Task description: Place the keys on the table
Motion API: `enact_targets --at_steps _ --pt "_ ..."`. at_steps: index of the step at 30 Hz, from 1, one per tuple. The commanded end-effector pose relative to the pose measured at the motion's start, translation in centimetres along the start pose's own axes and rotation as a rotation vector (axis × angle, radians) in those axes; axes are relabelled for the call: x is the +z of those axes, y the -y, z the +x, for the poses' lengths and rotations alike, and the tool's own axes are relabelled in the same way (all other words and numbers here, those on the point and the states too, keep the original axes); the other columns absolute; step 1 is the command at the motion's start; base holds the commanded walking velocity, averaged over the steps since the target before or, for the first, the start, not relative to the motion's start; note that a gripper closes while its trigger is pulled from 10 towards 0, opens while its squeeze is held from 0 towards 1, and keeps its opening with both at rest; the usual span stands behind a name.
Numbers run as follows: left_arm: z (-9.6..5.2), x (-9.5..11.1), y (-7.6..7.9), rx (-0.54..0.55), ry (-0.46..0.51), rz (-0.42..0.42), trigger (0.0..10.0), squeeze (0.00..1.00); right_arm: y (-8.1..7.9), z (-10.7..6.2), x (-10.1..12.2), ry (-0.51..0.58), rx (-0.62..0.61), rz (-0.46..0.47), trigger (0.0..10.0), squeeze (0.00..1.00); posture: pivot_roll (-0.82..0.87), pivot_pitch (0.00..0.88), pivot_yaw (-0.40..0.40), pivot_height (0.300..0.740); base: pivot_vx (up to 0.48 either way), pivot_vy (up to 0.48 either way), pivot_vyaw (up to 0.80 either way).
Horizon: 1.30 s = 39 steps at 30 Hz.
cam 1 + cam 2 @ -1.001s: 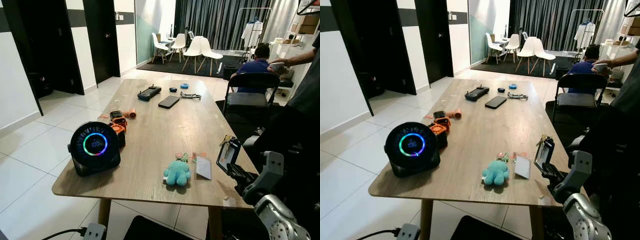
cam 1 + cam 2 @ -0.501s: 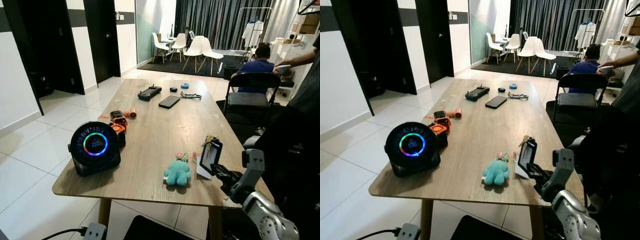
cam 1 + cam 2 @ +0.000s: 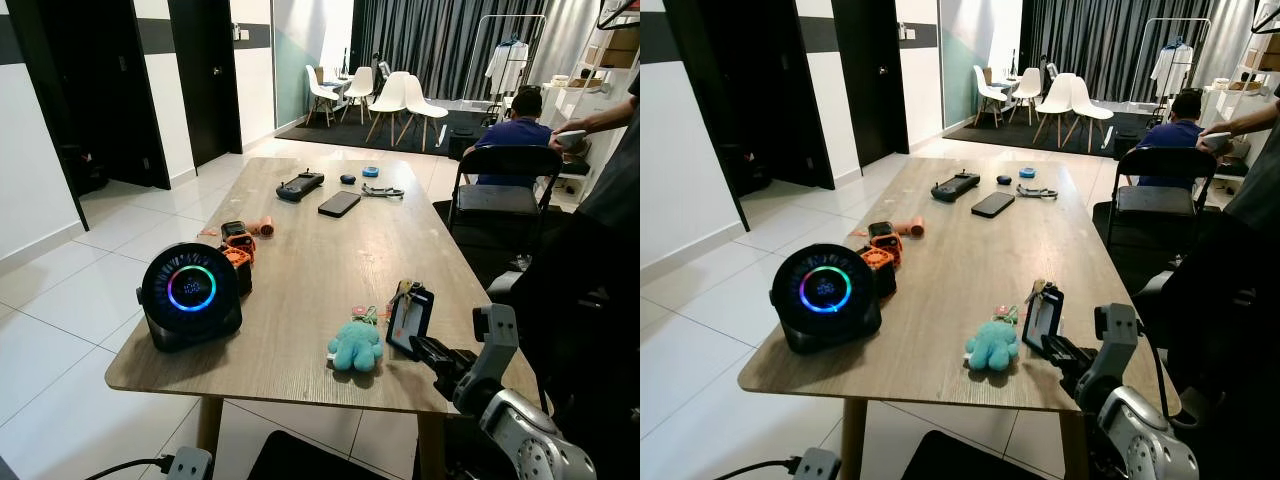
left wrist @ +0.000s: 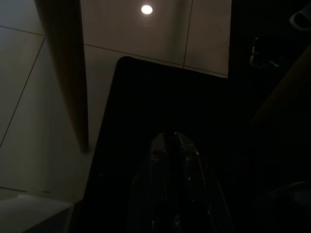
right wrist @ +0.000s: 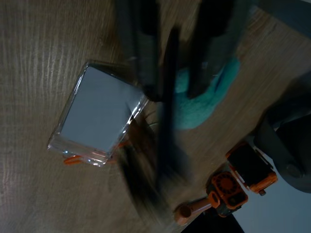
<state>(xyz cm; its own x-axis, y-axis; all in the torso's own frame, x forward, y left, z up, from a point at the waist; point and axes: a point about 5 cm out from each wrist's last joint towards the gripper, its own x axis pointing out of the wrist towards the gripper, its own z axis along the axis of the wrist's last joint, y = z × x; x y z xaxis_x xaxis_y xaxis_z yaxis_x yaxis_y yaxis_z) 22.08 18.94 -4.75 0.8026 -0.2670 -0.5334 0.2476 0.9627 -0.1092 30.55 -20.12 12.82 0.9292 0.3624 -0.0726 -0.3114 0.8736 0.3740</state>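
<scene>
Black keys [image 3: 410, 318] upright in right gripper [image 3: 413, 330].

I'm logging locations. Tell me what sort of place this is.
Probably a home's open living and dining area: a long wooden table on white floor tiles, white dining chairs by dark curtains, and a clothes rack.

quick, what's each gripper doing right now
left gripper: shut, empty, hanging idle.
right gripper: shut on the keys, over the table.
</scene>
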Motion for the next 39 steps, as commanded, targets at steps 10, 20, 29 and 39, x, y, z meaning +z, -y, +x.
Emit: enact_targets --at_steps 10,20,29,39 --pt "0.0 -0.2 0.2 -0.013 -0.003 -0.004 10.0 0.0 -0.4 -0.5 0.5 0.028 0.029 -0.005 10.0 0.0 0.01 0.058 0.011 0.74 0.0 0.0 0.0" --pt "-0.1 -0.1 0.1 -0.013 0.001 0.0 10.0 0.0 3.2 -2.6 2.5 0.231 -0.165 0.054 10.0 0.0 0.01 0.055 0.006 0.74 0.0 0.0 0.0" --pt "-0.2 -0.2 -0.1 -0.012 -0.003 0.012 10.0 0.0 10.0 -9.1 1.9 0.488 -0.662 0.118 10.0 0.0 0.01 0.053 0.006 0.74 0.0 0.0 0.0" --pt "-0.5 -0.5 -0.4 -0.002 -0.018 0.031 10.0 0.0 11.8 -15.0 -8.6 0.165 -0.921 0.162 10.0 0.0 0.01 0.043 0.004 0.74 0.0 0.0 0.0"
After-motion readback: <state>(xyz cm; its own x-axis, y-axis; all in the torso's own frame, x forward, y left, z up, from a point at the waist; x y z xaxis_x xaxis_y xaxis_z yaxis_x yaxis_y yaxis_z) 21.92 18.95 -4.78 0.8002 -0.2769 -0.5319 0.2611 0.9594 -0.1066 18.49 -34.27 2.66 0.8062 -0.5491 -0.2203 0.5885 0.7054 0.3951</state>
